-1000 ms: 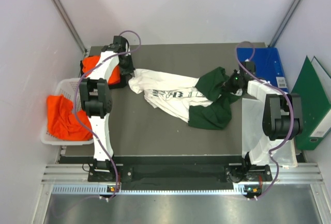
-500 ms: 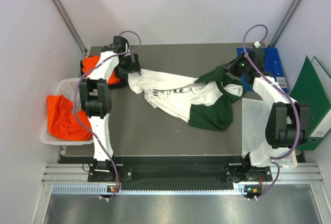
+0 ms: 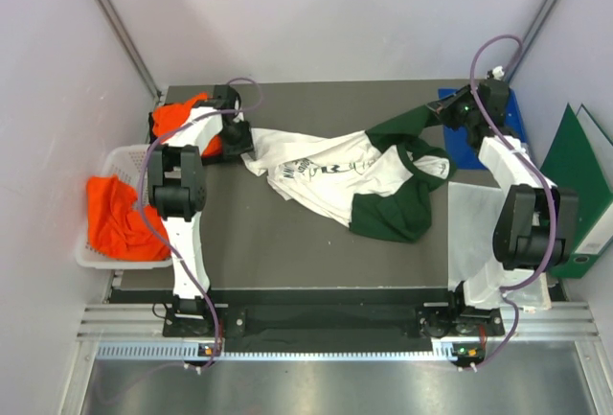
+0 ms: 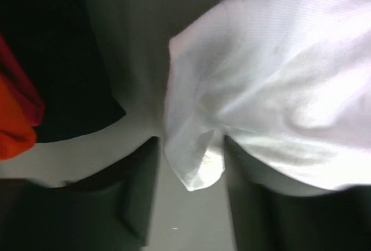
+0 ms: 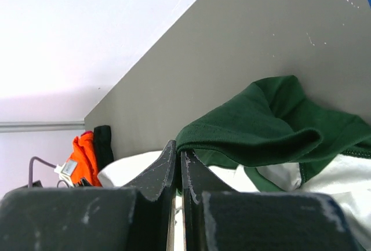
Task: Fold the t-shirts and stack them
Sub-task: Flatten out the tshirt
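The white t-shirt (image 3: pixel 326 171) with dark green sleeves (image 3: pixel 393 212) and black print lies stretched across the middle of the table. My right gripper (image 3: pixel 448 113) is at the far right, shut on a green edge of the shirt (image 5: pixel 261 129) and holding it up off the table; its jaws (image 5: pixel 178 152) are pressed together. My left gripper (image 3: pixel 238 137) is at the shirt's left end. In the left wrist view its fingers (image 4: pixel 139 193) stand apart, with a white corner of the shirt (image 4: pixel 197 158) lying between them. An orange t-shirt (image 3: pixel 177 116) lies at the far left.
A white mesh basket (image 3: pixel 110 161) off the table's left edge holds more orange cloth (image 3: pixel 120 219). A blue folder (image 3: pixel 498 123) lies at the far right, a green folder (image 3: pixel 579 204) stands right of it, and a white sheet (image 3: pixel 479 233) lies near the right arm.
My right gripper has moved back and to the right with the green edge, drawing the shirt out and showing more of the white front. The left gripper has shifted slightly.
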`<state>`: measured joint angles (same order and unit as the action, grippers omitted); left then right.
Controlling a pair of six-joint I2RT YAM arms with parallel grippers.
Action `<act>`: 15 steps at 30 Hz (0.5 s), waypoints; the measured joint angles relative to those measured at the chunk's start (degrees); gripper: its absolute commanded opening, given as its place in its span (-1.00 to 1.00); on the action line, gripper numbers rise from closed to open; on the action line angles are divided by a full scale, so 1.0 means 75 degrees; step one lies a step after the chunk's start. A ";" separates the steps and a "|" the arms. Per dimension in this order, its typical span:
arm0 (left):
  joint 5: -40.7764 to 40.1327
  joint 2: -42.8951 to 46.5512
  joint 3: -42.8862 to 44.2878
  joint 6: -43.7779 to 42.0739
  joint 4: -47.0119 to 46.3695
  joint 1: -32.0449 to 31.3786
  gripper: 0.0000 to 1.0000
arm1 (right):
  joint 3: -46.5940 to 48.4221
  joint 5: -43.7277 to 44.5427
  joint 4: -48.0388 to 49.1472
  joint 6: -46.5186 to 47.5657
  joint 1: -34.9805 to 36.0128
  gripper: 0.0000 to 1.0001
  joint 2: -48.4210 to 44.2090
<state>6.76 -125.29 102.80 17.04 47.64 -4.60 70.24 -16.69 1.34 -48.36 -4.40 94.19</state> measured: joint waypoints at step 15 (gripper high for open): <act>0.0487 0.0050 0.0746 -0.0061 0.0055 -0.0009 -1.00 | 0.0009 -0.0239 0.0087 -0.0169 -0.0181 -1.00 0.0041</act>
<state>10.41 -124.92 108.40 16.58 48.05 -4.67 70.30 -18.48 2.00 -49.63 -5.76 94.50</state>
